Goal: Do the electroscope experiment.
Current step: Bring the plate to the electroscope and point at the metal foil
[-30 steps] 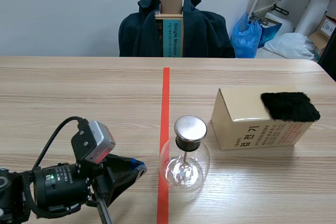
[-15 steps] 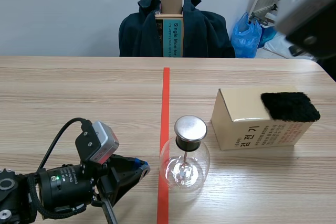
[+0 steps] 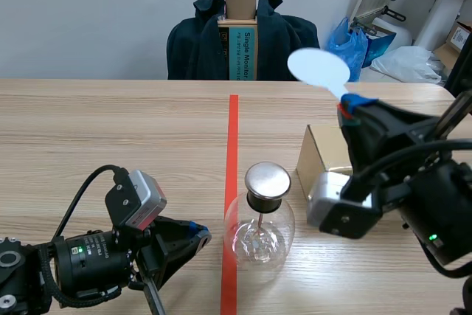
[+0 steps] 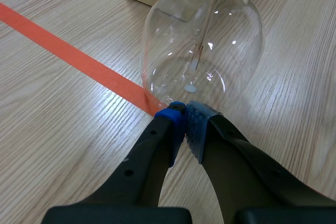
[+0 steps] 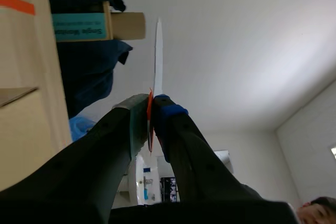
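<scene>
Standing upright on the bench (image 3: 110, 130), the electroscope (image 3: 259, 230) sits just beside the orange tape line (image 3: 233, 130), on the line's right in the scene view. It is a clear round flask with a black stopper, a flat metal disc (image 3: 267, 179) on top and a thin rod hanging inside.

Left gripper (image 4: 185, 116): low at the bench, fingers pressed together on nothing, blue pads meeting. The tips are at the foot of the flask; contact cannot be confirmed.

Right gripper (image 3: 354, 108): raised above the bench to the right of the electroscope, fingers clamped on the stem of a white paddle (image 3: 318, 68). The paddle's oval blade stands up above the fingertips, higher than the metal disc and apart from it. The right wrist view shows the blade edge-on, with a red strip at the pinch point.

A cardboard box (image 3: 318, 156) lies behind the right arm, partly hidden. A chair draped with a dark jacket (image 3: 284, 46) stands past the far edge.
</scene>
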`<action>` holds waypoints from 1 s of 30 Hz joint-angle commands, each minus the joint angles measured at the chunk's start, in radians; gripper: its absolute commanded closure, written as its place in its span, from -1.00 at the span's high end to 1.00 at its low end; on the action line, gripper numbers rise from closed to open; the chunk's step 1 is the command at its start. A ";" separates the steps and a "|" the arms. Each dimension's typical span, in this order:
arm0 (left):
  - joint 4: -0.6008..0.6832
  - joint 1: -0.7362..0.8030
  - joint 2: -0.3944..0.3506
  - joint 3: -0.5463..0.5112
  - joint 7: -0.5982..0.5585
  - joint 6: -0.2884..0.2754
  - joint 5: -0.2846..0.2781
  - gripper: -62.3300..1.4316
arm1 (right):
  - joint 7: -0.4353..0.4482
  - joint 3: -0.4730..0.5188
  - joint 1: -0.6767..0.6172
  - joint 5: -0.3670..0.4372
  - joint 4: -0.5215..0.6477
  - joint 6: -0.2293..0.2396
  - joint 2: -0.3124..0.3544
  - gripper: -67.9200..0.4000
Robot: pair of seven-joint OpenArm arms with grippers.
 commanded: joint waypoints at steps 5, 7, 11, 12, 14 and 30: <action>0.021 0.005 0.005 -0.006 -0.014 0.001 -0.006 -0.90 | 0.046 0.007 -0.018 0.010 -0.033 -0.044 0.016 -0.96; 0.021 0.005 0.005 -0.006 -0.014 0.001 -0.006 -0.90 | 0.064 0.008 -0.028 0.010 -0.049 -0.072 0.016 -0.96; 0.021 0.005 0.005 -0.006 -0.014 0.001 -0.006 -0.90 | 0.110 0.008 -0.050 0.010 -0.087 -0.123 0.016 -0.96; 0.021 0.005 0.005 -0.006 -0.014 0.001 -0.006 -0.90 | 0.120 0.008 -0.056 0.009 -0.097 -0.137 0.016 -0.96; 0.021 0.005 0.005 -0.006 -0.014 0.001 -0.006 -0.90 | 0.135 0.008 -0.066 0.006 -0.115 -0.168 0.017 -0.96; 0.021 0.005 0.005 -0.006 -0.014 0.001 -0.006 -0.90 | 0.154 0.009 -0.075 -0.016 -0.222 -0.256 0.019 -0.96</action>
